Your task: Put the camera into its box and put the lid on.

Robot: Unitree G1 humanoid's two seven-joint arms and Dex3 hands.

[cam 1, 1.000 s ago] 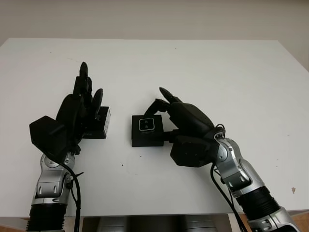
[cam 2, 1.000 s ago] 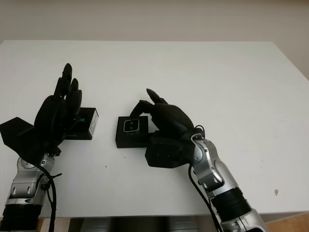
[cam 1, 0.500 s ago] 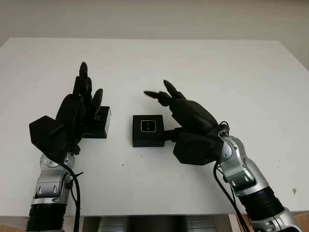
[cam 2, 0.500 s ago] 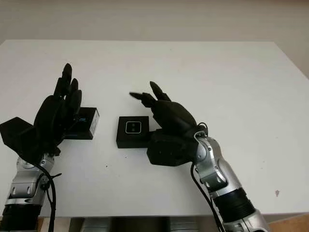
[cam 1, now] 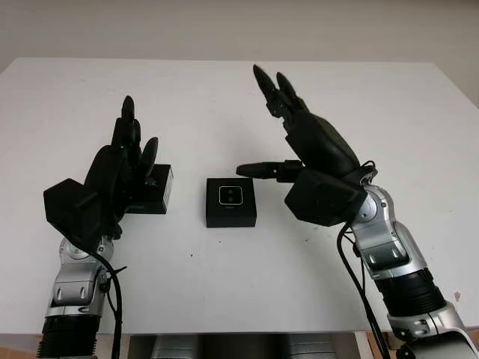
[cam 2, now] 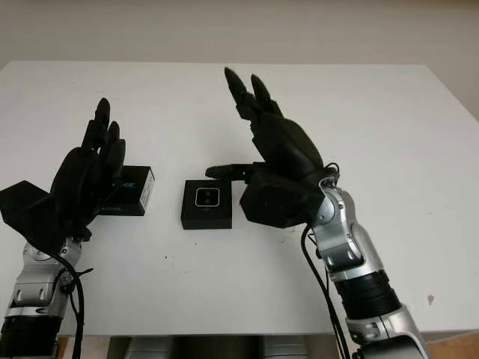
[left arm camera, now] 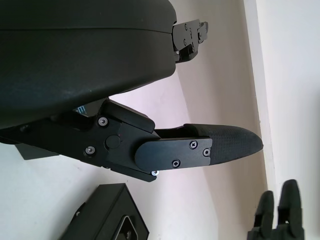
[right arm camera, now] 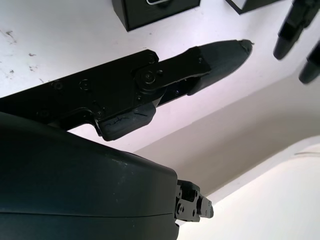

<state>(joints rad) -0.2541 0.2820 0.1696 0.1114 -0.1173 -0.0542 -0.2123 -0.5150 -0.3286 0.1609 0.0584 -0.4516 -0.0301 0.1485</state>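
A black box stands open at the table's middle, with the camera seated in it, its dark, pale-rimmed square face up. The black lid, with a white side label, lies on the table left of the box. My left hand is open and hovers over the lid's left part, hiding it, fingers pointing away from me. My right hand is open and raised above the table to the right of the box, its thumb reaching over the box's far right corner. In the left wrist view the box sits below the thumb.
The white table stretches wide behind and to the right of both hands. Its front edge runs close below the arms. A small dark speck marks the surface at the near right.
My right hand has let go of the box's far edge and risen up and to the right. The box, lid and left hand have stayed put.
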